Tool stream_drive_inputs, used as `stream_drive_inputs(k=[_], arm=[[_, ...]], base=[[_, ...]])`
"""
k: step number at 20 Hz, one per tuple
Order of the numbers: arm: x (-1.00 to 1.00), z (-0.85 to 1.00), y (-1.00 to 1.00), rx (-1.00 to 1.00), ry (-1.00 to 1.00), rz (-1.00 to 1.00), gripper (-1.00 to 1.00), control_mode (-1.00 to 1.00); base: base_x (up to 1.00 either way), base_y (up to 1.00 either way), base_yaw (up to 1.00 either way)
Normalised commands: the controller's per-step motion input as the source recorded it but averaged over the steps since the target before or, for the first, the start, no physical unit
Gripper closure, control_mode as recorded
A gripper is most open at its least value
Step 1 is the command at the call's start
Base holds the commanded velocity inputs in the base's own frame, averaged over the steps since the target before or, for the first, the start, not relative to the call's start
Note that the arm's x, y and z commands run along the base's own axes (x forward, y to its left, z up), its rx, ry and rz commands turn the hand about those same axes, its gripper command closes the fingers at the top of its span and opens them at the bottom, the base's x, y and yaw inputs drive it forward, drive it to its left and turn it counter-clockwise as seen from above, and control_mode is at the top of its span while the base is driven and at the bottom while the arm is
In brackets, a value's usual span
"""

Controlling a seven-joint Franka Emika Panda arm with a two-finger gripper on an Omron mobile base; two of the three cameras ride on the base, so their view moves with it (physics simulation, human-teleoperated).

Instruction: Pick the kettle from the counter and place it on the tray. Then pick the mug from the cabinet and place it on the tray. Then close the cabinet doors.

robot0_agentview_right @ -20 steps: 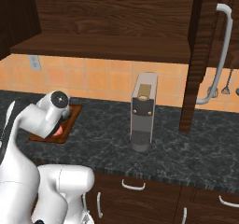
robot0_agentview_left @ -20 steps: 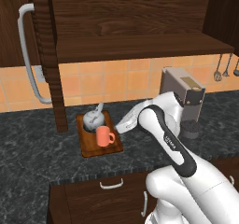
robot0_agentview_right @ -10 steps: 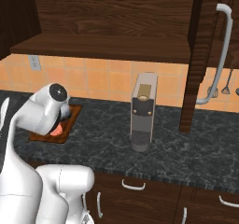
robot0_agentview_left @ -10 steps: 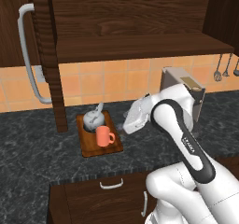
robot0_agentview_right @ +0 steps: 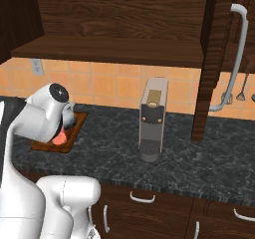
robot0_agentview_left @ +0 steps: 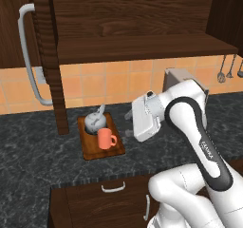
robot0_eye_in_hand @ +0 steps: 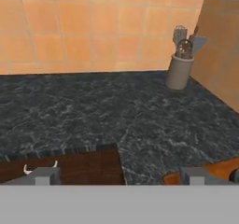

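Kettle and mug both sit on the tray, kettle at its back edge, mug toward the front, tray toward the worktop's back edge. What is left, by my reckoning, is the doors: left door and right door both swung out edge-on. Rigid wood panels, probably light on their hinges; best taken at the bar handle, or pushed on the flat face. Gripper hangs beside the tray, empty, fingers spread wide apart in the hand view. That view alone shows a utensil crock in a far corner; the right base view alone shows the right door's handle.
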Motion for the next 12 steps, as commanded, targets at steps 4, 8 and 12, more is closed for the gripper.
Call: stream_drive_inputs(k=[4,8,12], arm=[[-0.28,0.18,0.22,-0.01,-0.26,0.18,-1.0,-1.0],[-0.21,0.15,0.17,0.0,-0.19,0.15,-1.0,-1.0],[-0.22,0.07,0.15,-0.01,-0.18,0.15,-1.0,-1.0]], base=[[0.0,0.0,0.0],[0.0,0.0,0.0],[0.0,0.0,0.0]])
